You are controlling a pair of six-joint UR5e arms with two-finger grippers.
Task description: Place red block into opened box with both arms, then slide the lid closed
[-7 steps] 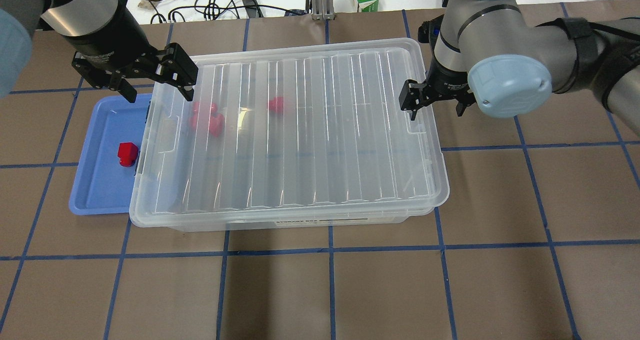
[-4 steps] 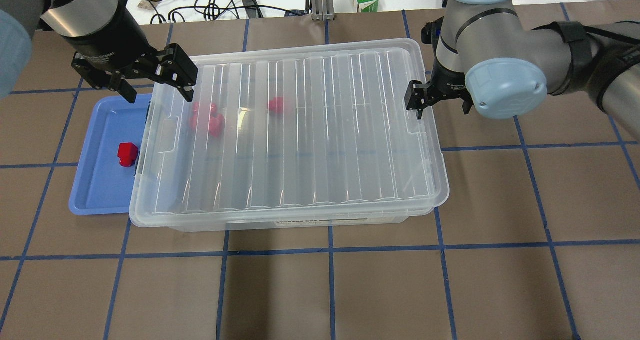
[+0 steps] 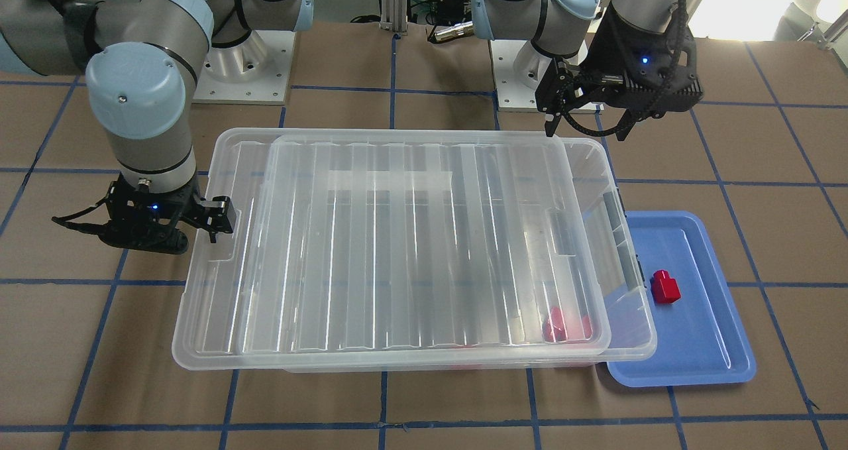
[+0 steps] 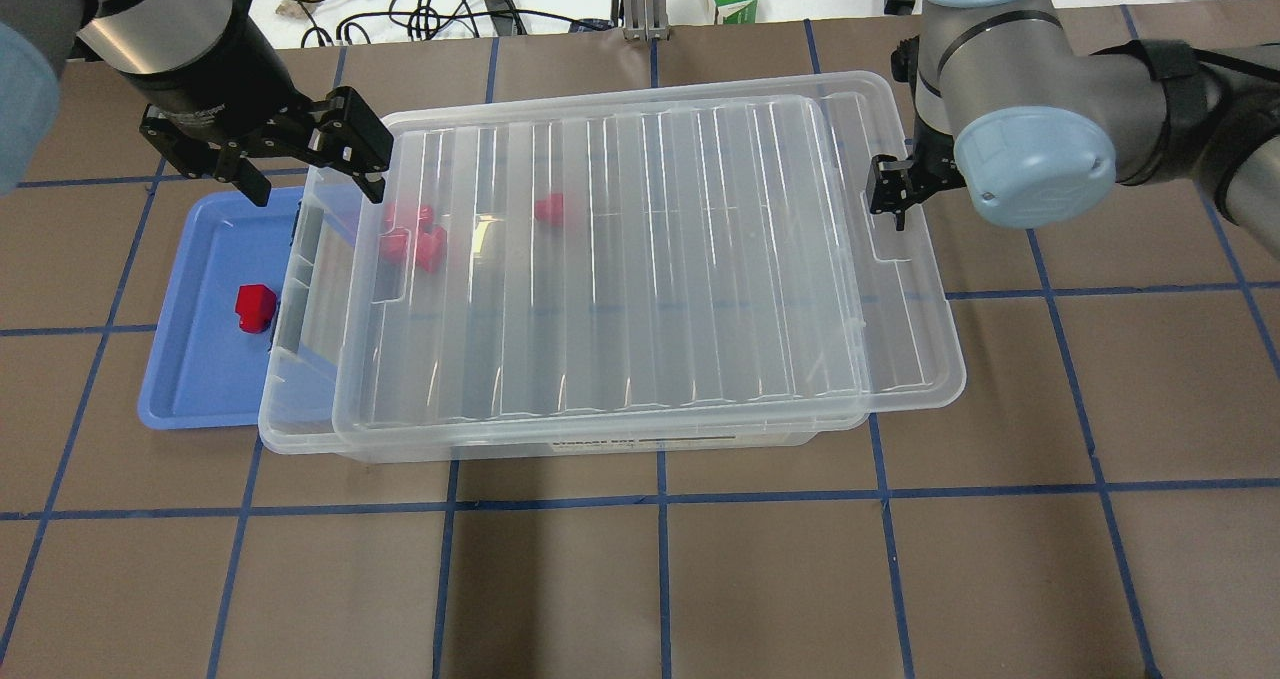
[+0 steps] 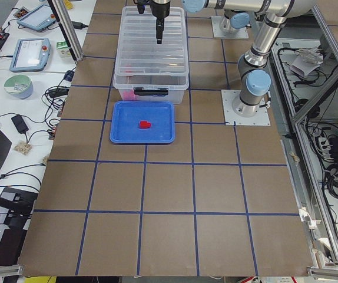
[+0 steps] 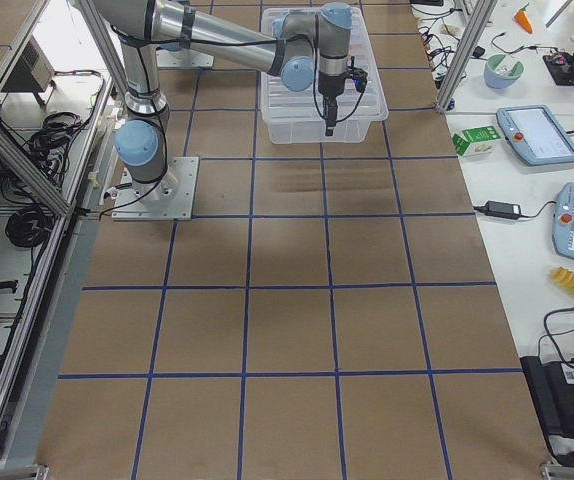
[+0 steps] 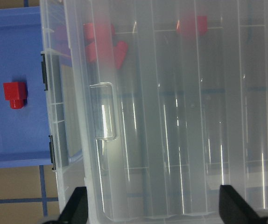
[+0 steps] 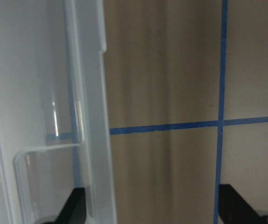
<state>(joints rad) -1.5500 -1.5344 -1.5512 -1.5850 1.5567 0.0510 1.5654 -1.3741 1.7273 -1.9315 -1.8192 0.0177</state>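
One block [image 4: 255, 307] lies in the blue tray [image 4: 185, 389], just beside the box [image 4: 278, 399] and outside it. A few more red blocks [image 4: 412, 234] show through the clear plastic inside the box, near its tray end. The lid [image 4: 650, 259] rests on the box but sits off toward my right. It overhangs the box's right end and leaves a strip open at the tray end. My left claw [image 4: 318, 191] hangs above the back corner of the box by the tray, spread wide and holding nothing. My right claw [image 3: 142, 223] is low at the lid's overhanging end, also spread and grasping nothing. One finger [image 3: 222, 213] sits at the recess in the lid's short end, and I cannot tell whether it presses there. Everything stands on the brown tabletop [image 4: 700, 579] with its blue tape grid.
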